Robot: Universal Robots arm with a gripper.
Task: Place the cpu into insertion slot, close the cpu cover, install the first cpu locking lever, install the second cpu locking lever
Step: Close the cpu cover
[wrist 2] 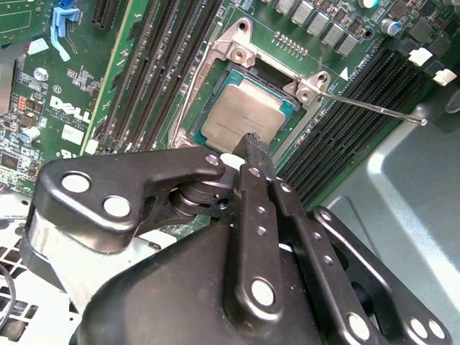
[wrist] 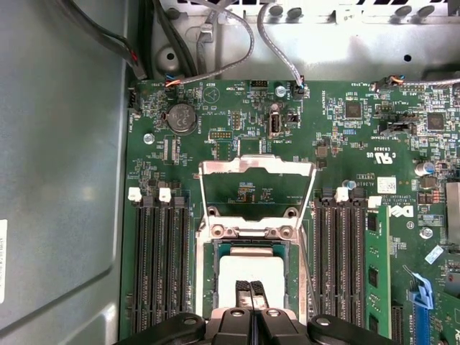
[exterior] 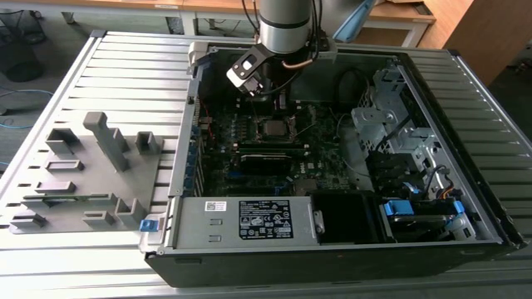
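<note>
The cpu (wrist 2: 248,118), a square chip with a dull metal top, lies flat in the insertion slot (wrist 2: 188,118) on the green motherboard; it also shows as cpu (wrist: 253,267) and cpu (exterior: 272,128). The cpu cover (wrist: 257,165), a silver frame with a square window, stands swung open past the slot's far edge. One thin silver locking lever (wrist 2: 374,106) sticks out sideways, unlatched. My gripper (wrist: 251,286) is shut with nothing between its fingers, its tips just over the cpu's near edge; it also shows as gripper (wrist 2: 253,144) and gripper (exterior: 266,96).
Long black memory slots (wrist: 162,266) flank the socket on both sides. The open case holds a power supply (exterior: 249,219) at the front and a metal drive cage (exterior: 387,121) on the exterior view's right. A grey fixture rack (exterior: 91,174) stands outside the case.
</note>
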